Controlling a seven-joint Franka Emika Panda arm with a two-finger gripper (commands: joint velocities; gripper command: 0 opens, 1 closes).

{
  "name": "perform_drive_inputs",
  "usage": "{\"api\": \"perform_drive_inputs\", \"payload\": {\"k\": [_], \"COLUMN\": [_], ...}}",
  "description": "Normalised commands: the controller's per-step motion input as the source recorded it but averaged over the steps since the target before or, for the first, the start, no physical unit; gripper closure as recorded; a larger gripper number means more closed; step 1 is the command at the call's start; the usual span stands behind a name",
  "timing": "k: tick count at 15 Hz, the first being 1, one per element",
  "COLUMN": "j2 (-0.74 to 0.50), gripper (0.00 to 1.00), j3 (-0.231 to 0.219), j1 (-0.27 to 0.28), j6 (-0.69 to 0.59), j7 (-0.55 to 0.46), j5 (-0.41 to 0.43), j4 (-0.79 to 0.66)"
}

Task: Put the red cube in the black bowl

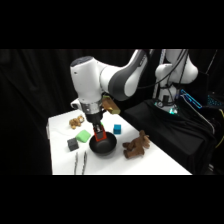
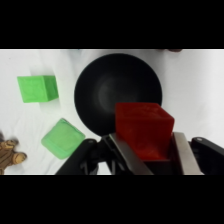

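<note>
While the side view shows the whole white counter with tongs, a teal block and a brown toy, only the wrist view shows two green cubes beside the black bowl. The claw is clamped on the red cube, a bright, matte, sharp-edged block held above the bowl's rim.

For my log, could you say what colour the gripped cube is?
Red; the wrist view shows it best.
</note>
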Motion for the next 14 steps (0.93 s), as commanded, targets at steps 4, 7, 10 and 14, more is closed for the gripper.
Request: {"api": "perform_drive_inputs", "payload": {"k": [4, 7, 10, 14], "j2": [-0.17, -0.11, -0.05, -0.02], "gripper": [0.74, 0.74, 0.74, 0.39], "j3": [0.005, 0.017, 0.043, 0.063], "j1": [-0.116, -0.09, -0.072, -0.044], "j6": [0.35, 0.41, 0.39, 0.25], "j7": [-0.22, -0.24, -0.24, -0.21], "j5": [0.159, 0.182, 0.196, 0.173], "j4": [-0.36, -0.31, -0.23, -0.14]}}
